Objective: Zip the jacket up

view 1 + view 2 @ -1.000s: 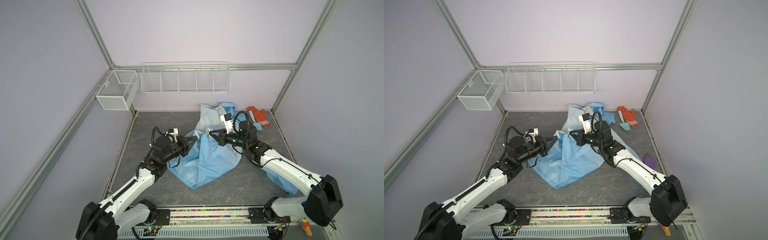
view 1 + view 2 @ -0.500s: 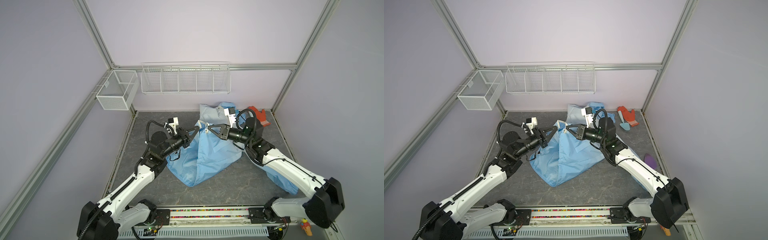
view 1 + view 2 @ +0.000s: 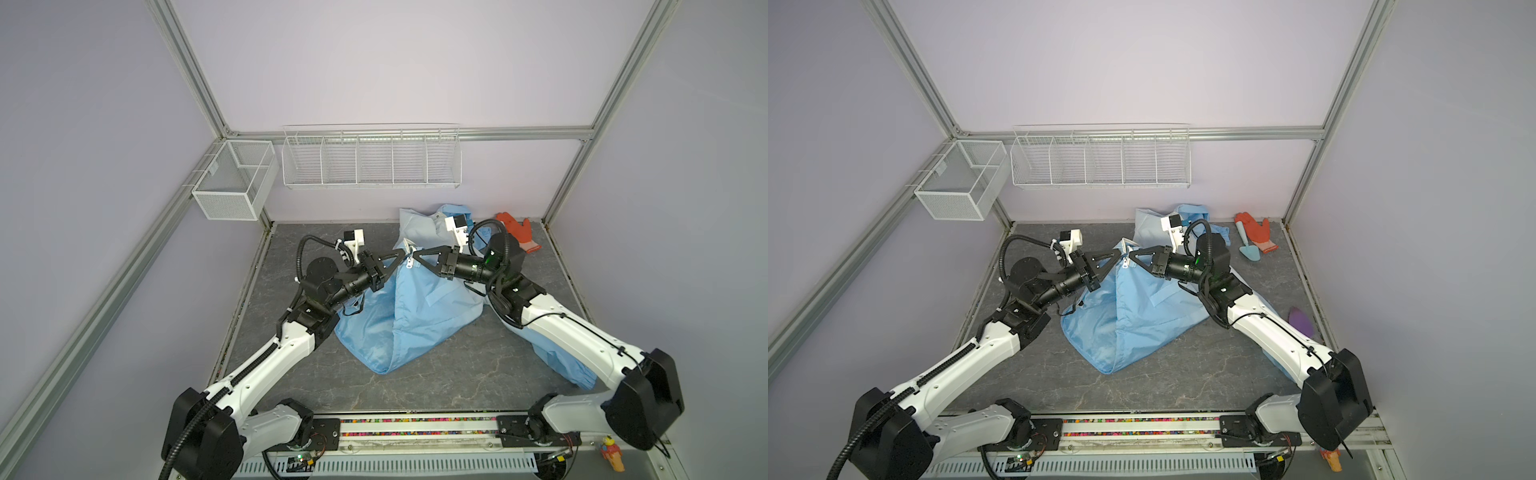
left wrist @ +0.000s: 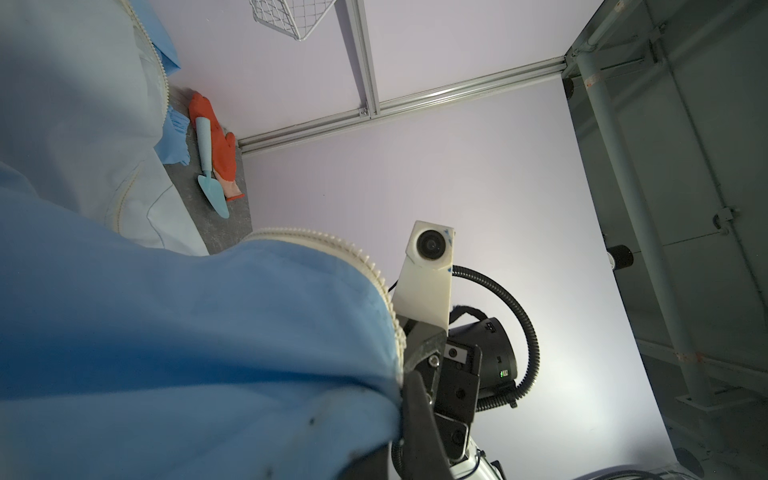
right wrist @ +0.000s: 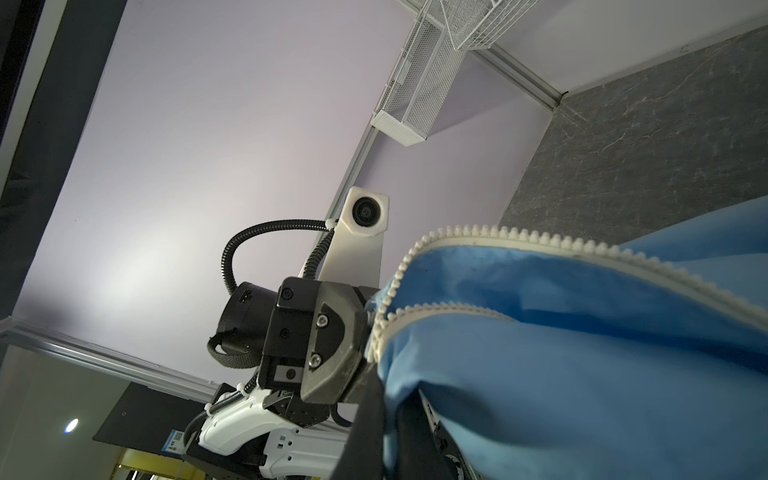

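The light-blue jacket (image 3: 415, 316) (image 3: 1129, 320) lies bunched mid-table, its top edge lifted into a peak. My left gripper (image 3: 402, 253) (image 3: 1119, 252) and right gripper (image 3: 415, 254) (image 3: 1131, 253) meet tip to tip at that peak, each shut on the jacket's zipper edge. A white zipper pull (image 3: 410, 262) hangs just below them. In the left wrist view blue fabric (image 4: 166, 332) with white zipper teeth (image 4: 374, 274) fills the space by my left gripper (image 4: 395, 440). In the right wrist view the toothed edge (image 5: 498, 232) runs from my right gripper (image 5: 390, 436).
An orange glove (image 3: 517, 230) (image 3: 1256, 230) and a light-blue trowel (image 3: 1248, 247) lie at the back right. A purple thing (image 3: 1300, 328) sits by the right wall. A jacket sleeve (image 3: 561, 361) trails under my right arm. Wire baskets (image 3: 372, 158) (image 3: 235, 178) hang on the walls.
Both grippers have risen and drawn closer together, carrying the jacket's zipper edges up into a taller peak. Both stayed shut.
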Robot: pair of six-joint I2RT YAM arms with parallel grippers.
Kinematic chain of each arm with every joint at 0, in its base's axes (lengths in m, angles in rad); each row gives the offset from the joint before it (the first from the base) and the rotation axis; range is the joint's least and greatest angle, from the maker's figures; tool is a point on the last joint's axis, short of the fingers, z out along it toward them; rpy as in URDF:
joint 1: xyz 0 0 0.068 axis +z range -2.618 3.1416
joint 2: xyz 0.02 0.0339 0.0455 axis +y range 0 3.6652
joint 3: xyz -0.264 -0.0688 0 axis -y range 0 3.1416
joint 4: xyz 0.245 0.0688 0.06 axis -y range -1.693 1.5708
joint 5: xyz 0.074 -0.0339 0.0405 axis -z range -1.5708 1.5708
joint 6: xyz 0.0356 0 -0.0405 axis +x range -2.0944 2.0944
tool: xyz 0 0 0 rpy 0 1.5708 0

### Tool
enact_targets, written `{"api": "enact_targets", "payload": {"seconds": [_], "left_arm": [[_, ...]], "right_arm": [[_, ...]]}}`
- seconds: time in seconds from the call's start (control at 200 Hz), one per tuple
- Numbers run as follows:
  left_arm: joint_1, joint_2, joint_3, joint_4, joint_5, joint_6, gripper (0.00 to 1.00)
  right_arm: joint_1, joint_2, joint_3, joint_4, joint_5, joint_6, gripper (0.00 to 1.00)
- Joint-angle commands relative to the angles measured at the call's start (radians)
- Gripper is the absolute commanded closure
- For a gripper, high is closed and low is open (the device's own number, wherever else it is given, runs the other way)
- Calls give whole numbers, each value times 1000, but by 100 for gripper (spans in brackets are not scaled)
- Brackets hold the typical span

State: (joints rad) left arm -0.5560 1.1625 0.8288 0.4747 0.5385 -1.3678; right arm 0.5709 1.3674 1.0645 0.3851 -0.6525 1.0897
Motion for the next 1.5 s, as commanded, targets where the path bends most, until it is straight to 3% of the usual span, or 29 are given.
{"api": "enact_targets", "payload": {"seconds": [0.0,1.495], "left_arm": [[5,-6,42,62,28,7,100],[5,-32,81,-42,28,78,100]], "right_arm": [[-8,10,38,84,-18,52,94],[-47,-41,80,-9,-108,41,94]]}}
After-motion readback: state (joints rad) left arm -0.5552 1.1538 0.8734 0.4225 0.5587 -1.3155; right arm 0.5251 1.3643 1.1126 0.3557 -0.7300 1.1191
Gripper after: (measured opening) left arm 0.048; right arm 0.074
